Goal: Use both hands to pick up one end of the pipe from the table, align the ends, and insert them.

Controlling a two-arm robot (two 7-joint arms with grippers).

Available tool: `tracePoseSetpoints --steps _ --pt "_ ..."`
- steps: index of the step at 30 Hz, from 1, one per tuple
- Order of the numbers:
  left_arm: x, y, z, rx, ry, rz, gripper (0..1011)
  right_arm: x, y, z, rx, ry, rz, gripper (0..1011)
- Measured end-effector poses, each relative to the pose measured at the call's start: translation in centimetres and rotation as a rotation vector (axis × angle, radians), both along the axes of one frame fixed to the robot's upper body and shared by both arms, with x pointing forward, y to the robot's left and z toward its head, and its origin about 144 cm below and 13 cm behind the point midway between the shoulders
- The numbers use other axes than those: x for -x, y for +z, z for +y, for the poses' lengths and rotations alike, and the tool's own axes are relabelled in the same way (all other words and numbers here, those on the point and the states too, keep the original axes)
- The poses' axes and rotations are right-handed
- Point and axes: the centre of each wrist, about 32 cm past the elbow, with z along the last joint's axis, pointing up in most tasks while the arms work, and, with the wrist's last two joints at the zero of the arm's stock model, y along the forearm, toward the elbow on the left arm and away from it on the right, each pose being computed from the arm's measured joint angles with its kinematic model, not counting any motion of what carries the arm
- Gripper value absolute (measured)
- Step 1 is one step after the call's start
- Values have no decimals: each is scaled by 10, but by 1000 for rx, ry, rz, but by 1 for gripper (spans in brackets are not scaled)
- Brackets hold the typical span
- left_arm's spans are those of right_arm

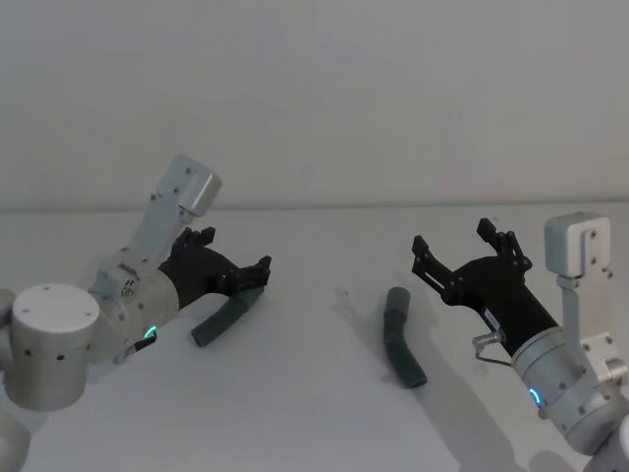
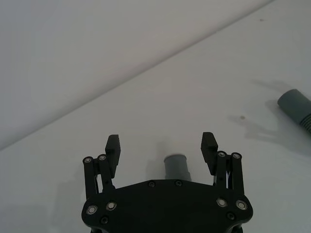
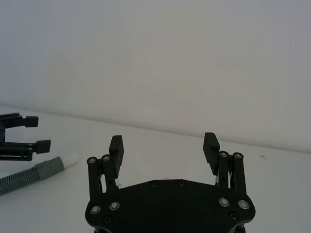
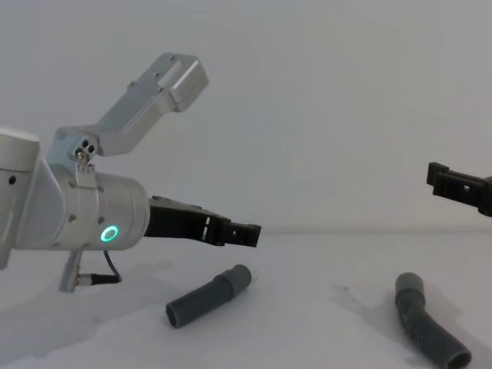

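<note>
Hovering splayed: left gripper (image 1: 234, 253) over straight pipe (image 1: 221, 320), right gripper (image 1: 454, 239) near bent pipe (image 1: 401, 344).

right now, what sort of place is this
Probably a robotics test bench: plain white table, bare wall, left gripper and right gripper near a straight corrugated hose piece and a bent hose piece.

Plain pale wall (image 1: 314, 98) stood behind the table (image 1: 295, 403), w/ a straight seam along its far edge. Small dark speck (image 1: 343, 292) sat approx mid-table.

No legible text or markings.
</note>
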Motion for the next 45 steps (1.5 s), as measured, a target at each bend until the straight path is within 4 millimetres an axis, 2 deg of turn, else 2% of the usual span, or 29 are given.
tracePoseSetpoints --steps 21,45 --pt "4 -3 -4 -55 30 86 1001 0 0 0 0 0 0 999" --pt "-5 -12 -4 -98 -5 125 1001 0 0 0 0 0 0 999"
